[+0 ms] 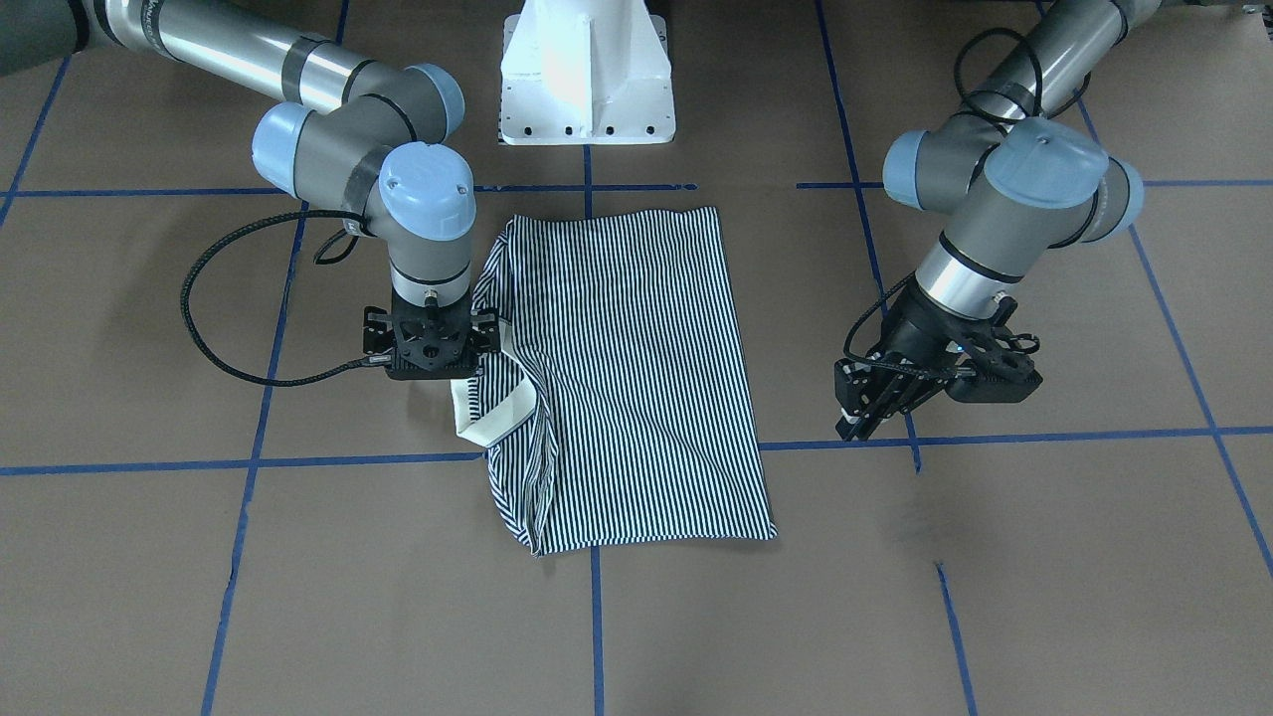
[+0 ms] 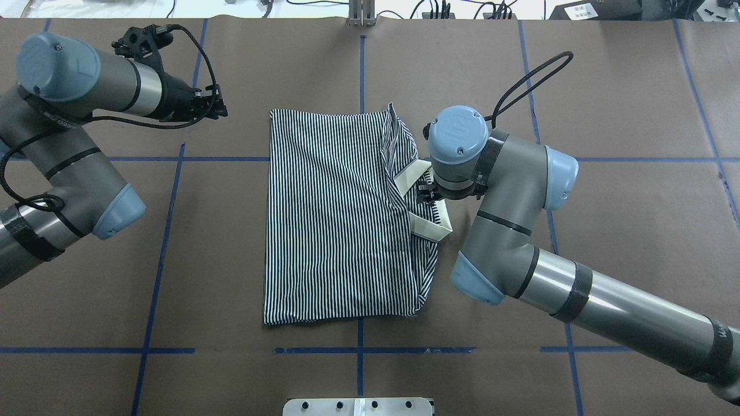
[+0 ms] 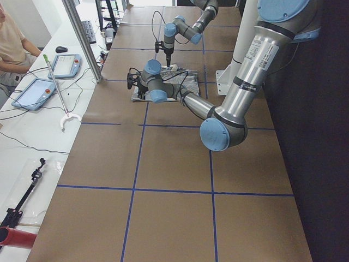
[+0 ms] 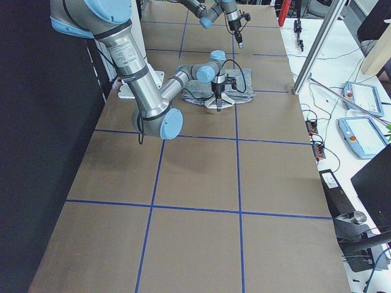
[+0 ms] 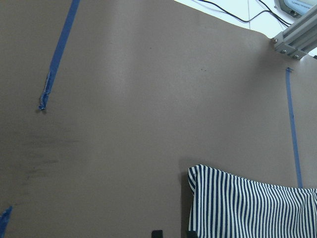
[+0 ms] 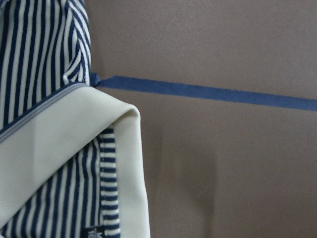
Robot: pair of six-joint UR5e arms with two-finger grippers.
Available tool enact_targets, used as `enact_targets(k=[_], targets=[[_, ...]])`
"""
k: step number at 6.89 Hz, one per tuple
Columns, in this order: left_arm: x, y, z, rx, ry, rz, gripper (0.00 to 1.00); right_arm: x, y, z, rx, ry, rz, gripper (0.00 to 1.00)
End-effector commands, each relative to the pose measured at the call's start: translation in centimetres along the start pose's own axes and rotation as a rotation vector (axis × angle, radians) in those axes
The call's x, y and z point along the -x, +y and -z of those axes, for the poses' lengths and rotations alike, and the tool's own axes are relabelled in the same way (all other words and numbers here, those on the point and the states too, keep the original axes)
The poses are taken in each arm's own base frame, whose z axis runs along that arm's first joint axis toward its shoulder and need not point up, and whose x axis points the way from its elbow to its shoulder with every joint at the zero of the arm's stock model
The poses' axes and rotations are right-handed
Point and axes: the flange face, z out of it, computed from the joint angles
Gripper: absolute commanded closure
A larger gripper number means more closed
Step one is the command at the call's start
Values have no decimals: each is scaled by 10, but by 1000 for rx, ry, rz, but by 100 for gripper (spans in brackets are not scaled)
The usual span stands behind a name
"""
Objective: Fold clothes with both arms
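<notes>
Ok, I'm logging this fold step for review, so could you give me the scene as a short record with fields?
shirt: striped, folded to a rough rectangle, lying mid-table
collar: cream, sticking out past the shirt's edge on the robot's right
right end effector: pointing down over that collar edge; grip hidden
left end effector: off to the shirt's other side, apart from it, slightly open and empty
table: brown cover with a blue tape grid
</notes>
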Motion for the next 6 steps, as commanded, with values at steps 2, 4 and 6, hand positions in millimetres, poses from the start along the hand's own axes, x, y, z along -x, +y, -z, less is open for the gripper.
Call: enact_targets(k=[2,4,6], targets=[[-5,2,5,1,0,-1,72,20,-22,35,-33,-49,-25,0],[-17,5,18,4,-4,2,72,34,38,55,-59,-117,-287,0],[-18,5,19,5,-2,1,72,39,122,59,-70,-169,-565,6]])
